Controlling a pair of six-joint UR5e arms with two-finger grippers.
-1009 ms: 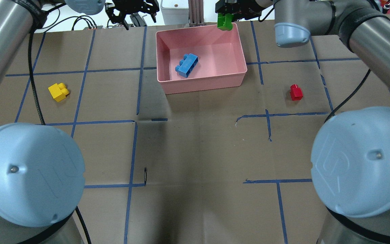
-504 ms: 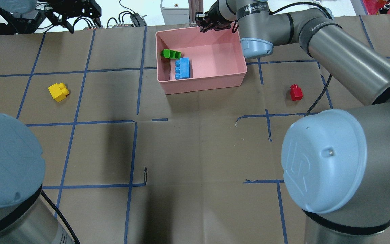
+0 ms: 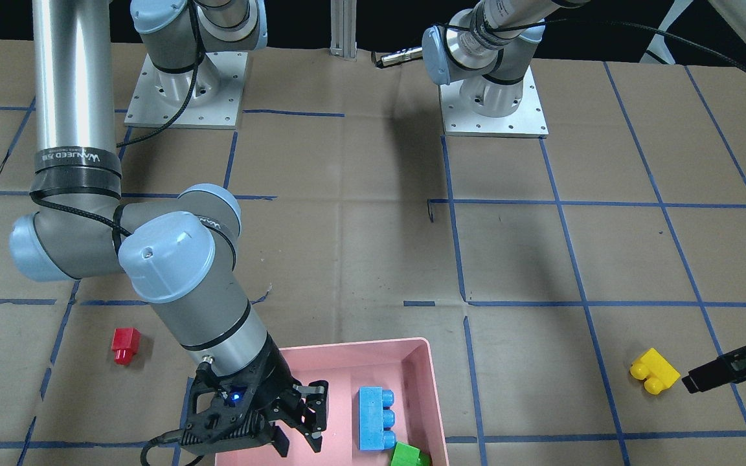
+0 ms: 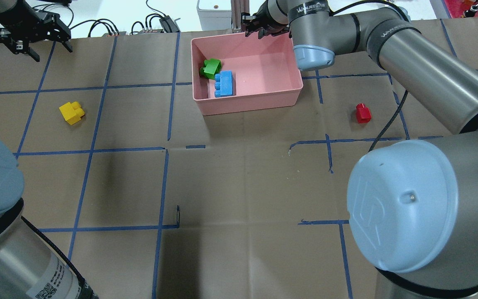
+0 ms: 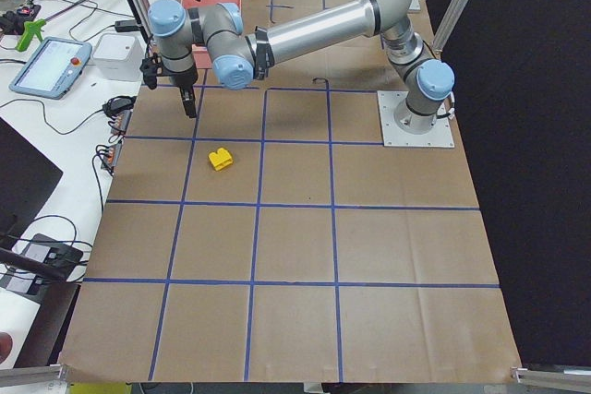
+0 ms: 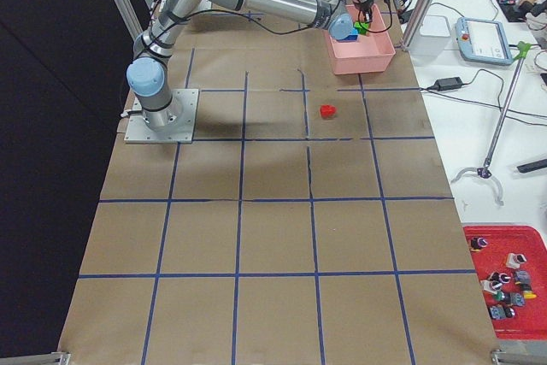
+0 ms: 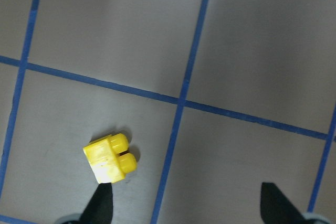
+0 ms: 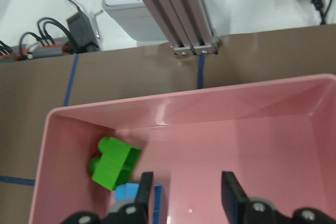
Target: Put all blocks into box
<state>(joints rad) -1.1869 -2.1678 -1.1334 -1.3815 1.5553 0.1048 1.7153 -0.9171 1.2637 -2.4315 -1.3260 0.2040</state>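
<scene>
Near left lies the yellow two-stud plastic brick (image 4: pixel 71 113); near right, the small red one-stud brick (image 4: pixel 362 113). Farther, the shallow pink plastic box (image 4: pixel 247 104) holds the light-blue three-stud brick (image 4: pixel 224 84) and green two-stud brick (image 4: pixel 210 68), touching. The right gripper (image 8: pixel 187 190) hangs spread, empty, over its far rim. The left gripper (image 7: pixel 188 205), spread, hovers far-left: centre it over the yellow brick, straddling flat sides, before descending.

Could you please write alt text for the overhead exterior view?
A pink box holds a green block and a blue block, with the open right gripper hovering at its far rim. A yellow block lies outside to its left, a red block to its right.
</scene>
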